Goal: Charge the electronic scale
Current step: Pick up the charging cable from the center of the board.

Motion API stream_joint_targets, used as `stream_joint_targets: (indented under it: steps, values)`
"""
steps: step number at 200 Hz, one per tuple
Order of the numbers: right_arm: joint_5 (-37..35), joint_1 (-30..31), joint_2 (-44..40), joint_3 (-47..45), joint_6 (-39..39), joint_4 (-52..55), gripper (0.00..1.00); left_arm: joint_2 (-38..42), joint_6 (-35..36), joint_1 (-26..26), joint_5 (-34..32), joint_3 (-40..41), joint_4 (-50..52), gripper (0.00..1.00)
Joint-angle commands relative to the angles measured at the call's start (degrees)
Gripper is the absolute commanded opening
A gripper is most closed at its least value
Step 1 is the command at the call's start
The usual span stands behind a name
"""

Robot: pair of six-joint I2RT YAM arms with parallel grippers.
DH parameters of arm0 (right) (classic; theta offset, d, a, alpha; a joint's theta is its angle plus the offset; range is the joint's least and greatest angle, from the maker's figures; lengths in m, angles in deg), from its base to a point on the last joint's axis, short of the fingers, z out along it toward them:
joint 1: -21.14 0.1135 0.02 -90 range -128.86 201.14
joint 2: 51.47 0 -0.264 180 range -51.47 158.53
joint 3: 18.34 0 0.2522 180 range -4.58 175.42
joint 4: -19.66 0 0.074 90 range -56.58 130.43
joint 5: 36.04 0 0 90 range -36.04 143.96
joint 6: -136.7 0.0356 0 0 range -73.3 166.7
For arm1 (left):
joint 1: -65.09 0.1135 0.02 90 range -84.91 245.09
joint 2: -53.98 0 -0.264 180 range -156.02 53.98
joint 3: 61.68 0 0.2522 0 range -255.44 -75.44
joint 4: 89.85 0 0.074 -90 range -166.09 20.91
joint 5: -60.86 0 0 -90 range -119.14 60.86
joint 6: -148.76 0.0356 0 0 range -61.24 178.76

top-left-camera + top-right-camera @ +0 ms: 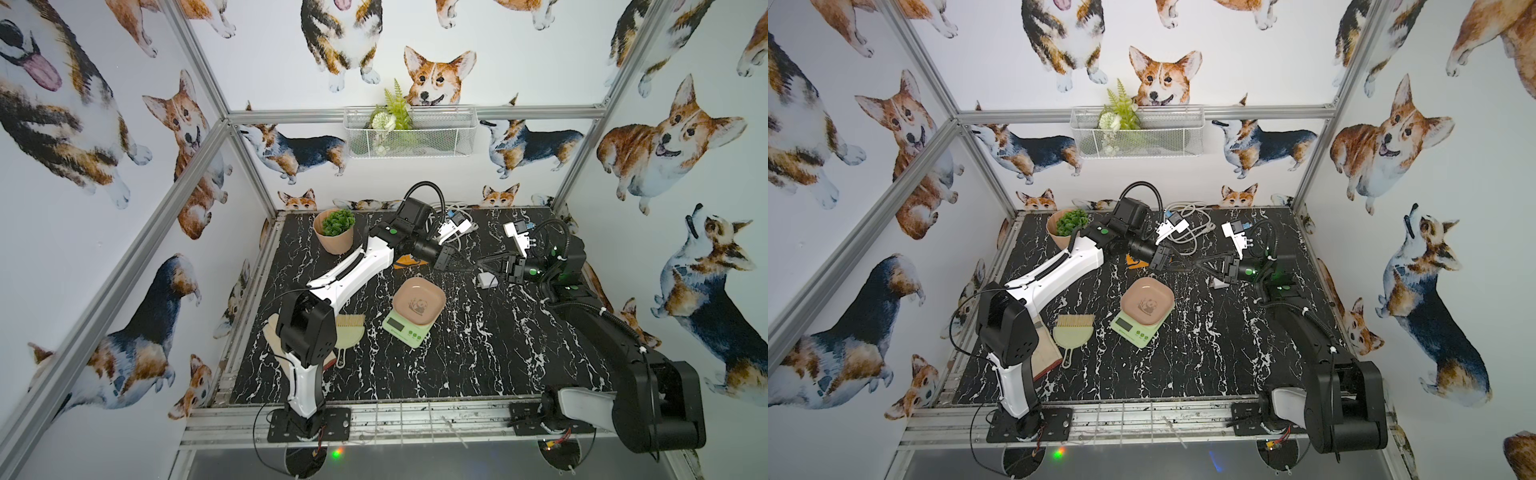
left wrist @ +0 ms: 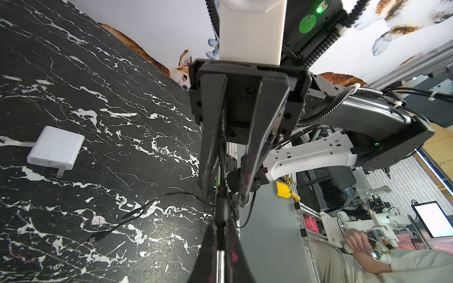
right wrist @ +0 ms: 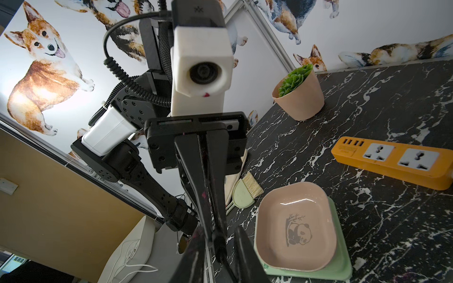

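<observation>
The electronic scale (image 1: pixel 415 309) sits flat on the marble-patterned table (image 1: pixel 478 353), its pink panda tray on top. It is nearer the arm bases than the two grippers and nothing touches it. I cannot see its charging port in any view. The left gripper (image 2: pixel 221 224) is clamped on the thick connector end of a thin black charging cable (image 2: pixel 147 204), whose slack runs down to the table and ends in a loose USB plug (image 2: pixel 94 239). The right gripper (image 3: pixel 219 235) meets it tip to tip with its jaws narrow around the same connector. I cannot tell whether they actually pinch it.

The main risk looks to be the handover. If one side lets go before the other has a firm hold, the small connector could drop or twist between the pads and end up at the wrong angle for the port. The fingertips are also very close together, so a slight misalignment could jam finger against finger.

Pulling the cable toward the scale may drag the free plug across the table and snag it on the white charger adapter (image 2: pixel 56 148). A taut cable could yank the connector out of the grip. The tray probably rests loose, so a low pass could knock it off. The orange power strip (image 3: pixel 392 159) lies just beyond the scale and narrows the approach.
</observation>
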Motion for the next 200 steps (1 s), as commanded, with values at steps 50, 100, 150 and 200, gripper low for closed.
stream_joint_targets:
  steps: [50, 100, 150, 200]
  values:
    - [1.66, 0.29, 0.82, -0.33, -1.26, 0.06, 0.26, -0.61, 0.7, 0.13, 0.31, -1.35, -0.01, 0.0]
    - [1.79, 0.31, 0.78, -0.07, -1.06, -0.2, 0.0, -1.14, 0.44, 0.13, 0.43, -1.9, -0.16, 0.0]
    - [-0.5, -0.14, -0.19, 0.07, -0.81, 0.22, 0.0, -1.15, -1.55, 0.13, -2.17, -1.88, -2.69, 0.56]
    - [-7.52, -9.22, -3.26, -1.25, 2.56, 4.13, 0.0, 0.05, -2.81, -0.05, -19.95, 2.68, -11.61, 0.76]
